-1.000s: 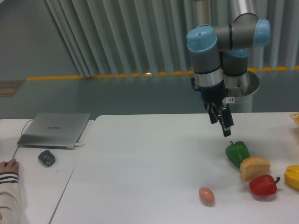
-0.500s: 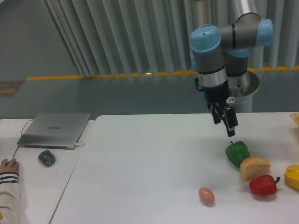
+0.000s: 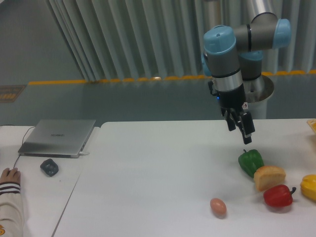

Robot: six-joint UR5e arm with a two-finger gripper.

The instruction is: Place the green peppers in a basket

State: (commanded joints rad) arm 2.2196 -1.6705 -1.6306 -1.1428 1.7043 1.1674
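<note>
- Pincer (image 3: 248, 138) hangs just above green pepper (image 3: 251, 162), holding nothing; finger spread: cannot tell.
- Pepper sits on desk (image 3: 158, 173), touching bread roll (image 3: 269, 177).
- Step: approach. Next: descend, grasp.
</note>
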